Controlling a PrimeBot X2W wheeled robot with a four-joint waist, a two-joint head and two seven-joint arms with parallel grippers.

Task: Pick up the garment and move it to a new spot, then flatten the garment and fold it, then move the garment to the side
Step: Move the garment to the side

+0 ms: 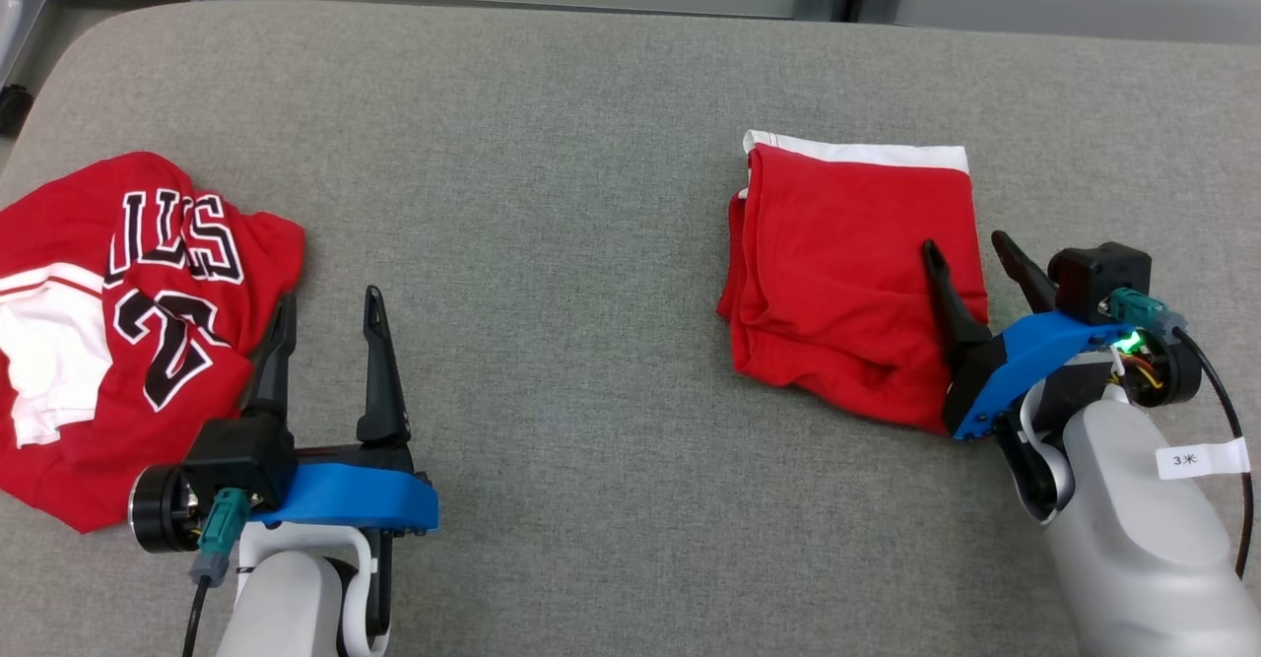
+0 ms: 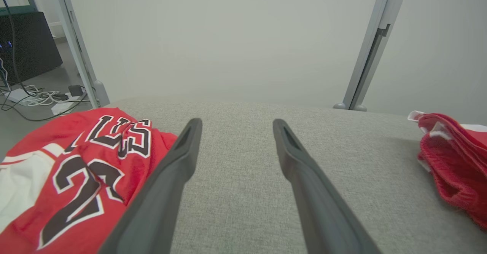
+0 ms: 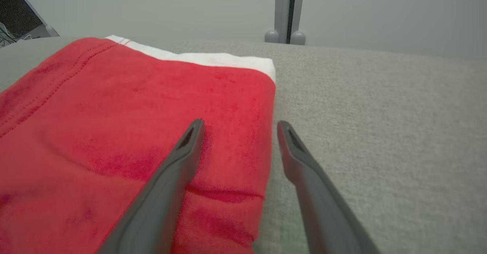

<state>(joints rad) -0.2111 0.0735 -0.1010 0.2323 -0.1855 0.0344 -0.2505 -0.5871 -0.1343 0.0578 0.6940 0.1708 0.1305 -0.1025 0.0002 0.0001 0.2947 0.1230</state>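
Both left gripper point(image 1: 330, 295) and right gripper point(image 1: 962, 239) spread apart; folded garment point(image 1: 837, 263) lengthwise front-to-back, white band point(image 1: 857, 153) farthest.

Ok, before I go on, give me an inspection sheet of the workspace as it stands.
Surface: grey padded table, fabric-covered.
Job's things: folded red garment with white band, on the right; crumpled red jersey, on the left.
Clutter: nothing seen.
Grippers: left gripper open, beside the jersey; right gripper open, straddling the folded garment's right edge.
Cables: left wrist cable; right wrist cable; floor cables beyond the table.
Surroundings: pale wall, metal post.
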